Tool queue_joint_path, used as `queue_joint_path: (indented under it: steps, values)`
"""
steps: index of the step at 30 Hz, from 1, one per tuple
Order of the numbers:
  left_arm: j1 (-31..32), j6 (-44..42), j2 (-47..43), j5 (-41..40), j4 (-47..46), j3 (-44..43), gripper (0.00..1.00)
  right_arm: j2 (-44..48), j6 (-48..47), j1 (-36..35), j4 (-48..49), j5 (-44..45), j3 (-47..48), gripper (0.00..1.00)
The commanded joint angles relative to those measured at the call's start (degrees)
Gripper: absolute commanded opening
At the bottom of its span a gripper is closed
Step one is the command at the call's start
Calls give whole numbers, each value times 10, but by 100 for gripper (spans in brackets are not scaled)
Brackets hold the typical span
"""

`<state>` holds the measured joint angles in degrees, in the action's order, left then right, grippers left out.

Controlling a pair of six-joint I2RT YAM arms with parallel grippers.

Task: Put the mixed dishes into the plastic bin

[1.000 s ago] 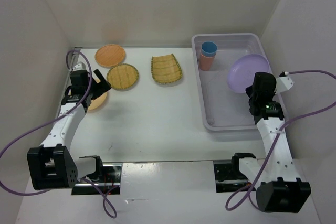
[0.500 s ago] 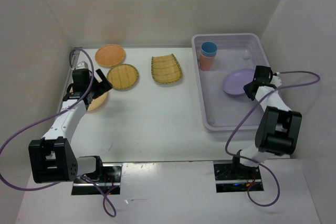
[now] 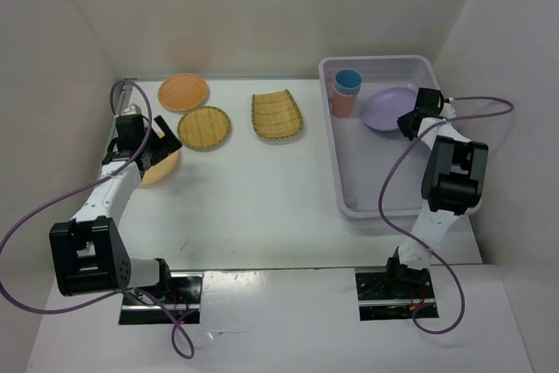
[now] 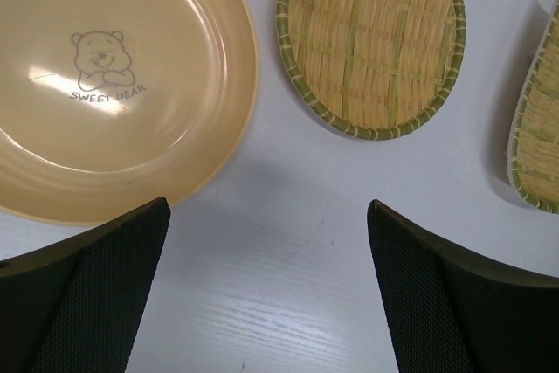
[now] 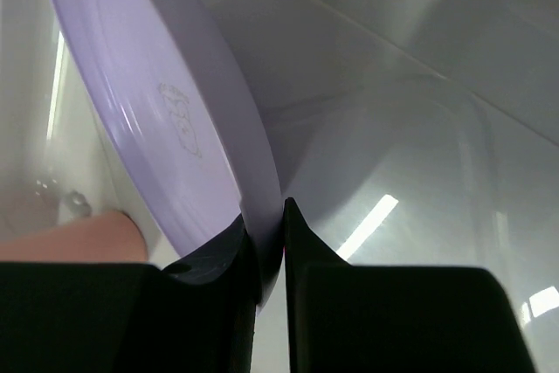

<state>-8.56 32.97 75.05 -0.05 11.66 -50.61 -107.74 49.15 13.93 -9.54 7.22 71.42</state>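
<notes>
My right gripper is shut on the rim of the lavender round plate, also in the right wrist view, holding it inside the plastic bin at its far end. A blue cup nested in a coral cup stands in the bin's far left corner. My left gripper is open and empty over an orange plate, whose bear print shows in the left wrist view. A second orange plate, a round woven plate and a squarish woven plate lie on the table.
White walls close in the table on the left, back and right. In the left wrist view the round woven plate lies right of the orange plate, and the squarish woven plate shows at the right edge.
My right gripper has carried the lavender plate from the bin's right side toward its far end, beside the cups. My left gripper has shifted slightly over the orange plate.
</notes>
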Motion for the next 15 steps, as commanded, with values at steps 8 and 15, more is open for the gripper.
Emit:
queue_joint_path:
  steps: [8, 15]
  values:
    - [-13, 19, 6, -37, 2, -9, 100, -81, -12, -24, 6, 43, 106, 58]
    - [-18, 89, -19, -99, 8, 2, 100, -39, -18, -29, 6, 61, 87, 76]
